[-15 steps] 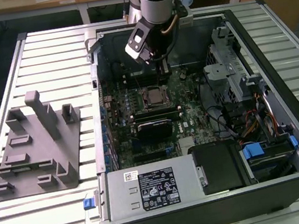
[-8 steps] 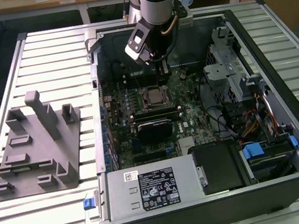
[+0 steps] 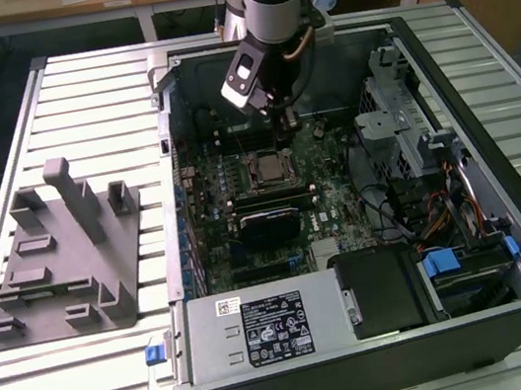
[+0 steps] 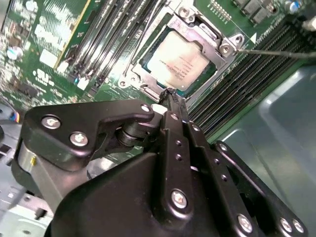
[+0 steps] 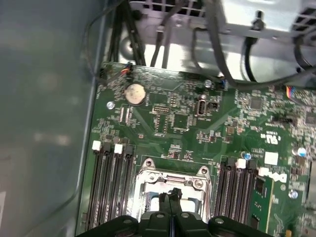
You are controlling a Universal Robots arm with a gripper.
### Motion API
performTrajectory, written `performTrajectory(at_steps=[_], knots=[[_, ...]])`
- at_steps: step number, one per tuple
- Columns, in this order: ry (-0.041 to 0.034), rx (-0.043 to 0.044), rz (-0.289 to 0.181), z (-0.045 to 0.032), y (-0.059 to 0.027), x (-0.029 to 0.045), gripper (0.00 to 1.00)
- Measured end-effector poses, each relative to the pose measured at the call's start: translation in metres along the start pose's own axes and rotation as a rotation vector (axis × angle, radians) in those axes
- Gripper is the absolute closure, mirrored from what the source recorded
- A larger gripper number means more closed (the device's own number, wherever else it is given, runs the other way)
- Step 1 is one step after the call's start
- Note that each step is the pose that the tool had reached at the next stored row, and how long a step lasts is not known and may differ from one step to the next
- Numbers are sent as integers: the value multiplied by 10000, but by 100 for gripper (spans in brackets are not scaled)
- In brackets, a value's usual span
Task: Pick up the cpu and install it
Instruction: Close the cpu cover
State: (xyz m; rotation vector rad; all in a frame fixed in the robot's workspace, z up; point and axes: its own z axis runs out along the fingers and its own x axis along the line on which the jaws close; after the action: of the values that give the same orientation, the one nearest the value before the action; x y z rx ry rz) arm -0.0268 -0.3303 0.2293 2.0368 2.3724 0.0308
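- Second wrist view shows the gripper (image 4: 170, 95) with its fingertips (image 4: 171, 111) pressed together on nothing, poised at the edge of the socket frame (image 4: 228, 48).
- The cpu (image 4: 178, 61) lies flat inside that frame, and the tips do not hold it.
- Seating looks like the step in hand. Done well, I judge, the cpu sits square and level, with no sideways nudging.
- Count: one cpu, one socket frame, and two banks of memory slots (image 5: 111, 182) flanking it on the motherboard (image 5: 173, 118).
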Motion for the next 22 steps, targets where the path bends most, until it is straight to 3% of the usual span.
performTrajectory(at_steps=[22], knots=[[37, 22, -3960, 9, 0, 0, 89]])
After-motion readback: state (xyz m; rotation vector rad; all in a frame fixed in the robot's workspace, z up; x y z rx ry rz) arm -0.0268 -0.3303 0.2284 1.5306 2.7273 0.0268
